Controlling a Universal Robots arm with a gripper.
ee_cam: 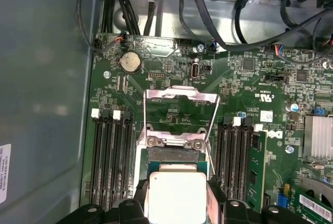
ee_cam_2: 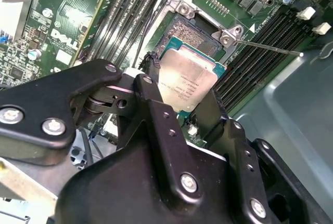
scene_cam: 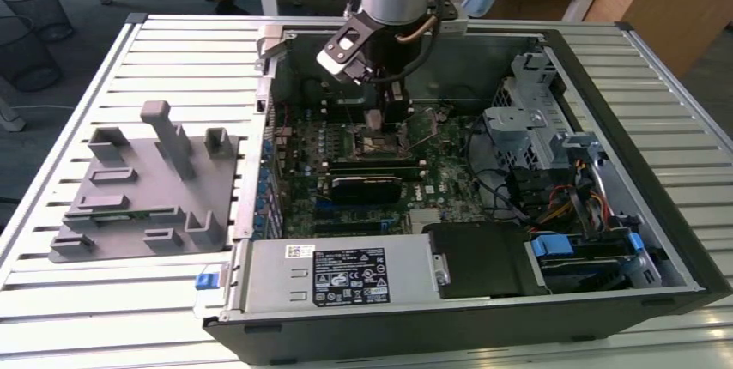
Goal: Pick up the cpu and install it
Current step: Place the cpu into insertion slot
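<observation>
The cpu [ee_cam_2: 186, 81], a flat square chip with a silvery top plate, is gripped at two opposite edges by my gripper [ee_cam_2: 179, 98], which is shut on it. It hangs slightly tilted just above the open socket [ee_cam_2: 191, 30] on the motherboard [ee_cam_2: 62, 31]. In the first wrist view the cpu [ee_cam: 177, 195] sits between the black fingers [ee_cam: 139, 203], right beside the socket [ee_cam: 171, 154], whose metal load plate [ee_cam: 180, 97] stands raised. In the exterior view the gripper [scene_cam: 384, 118] reaches down into the open computer case over the socket [scene_cam: 378, 142].
Memory slots [ee_cam: 110, 156] flank the socket on both sides. The case wall [scene_cam: 596, 86], drive cage [scene_cam: 521, 120] and cables [scene_cam: 561, 197] crowd the exterior view's right. A power supply [scene_cam: 332, 275] sits at the case front. A grey fixture [scene_cam: 143, 189] lies on the slatted table.
</observation>
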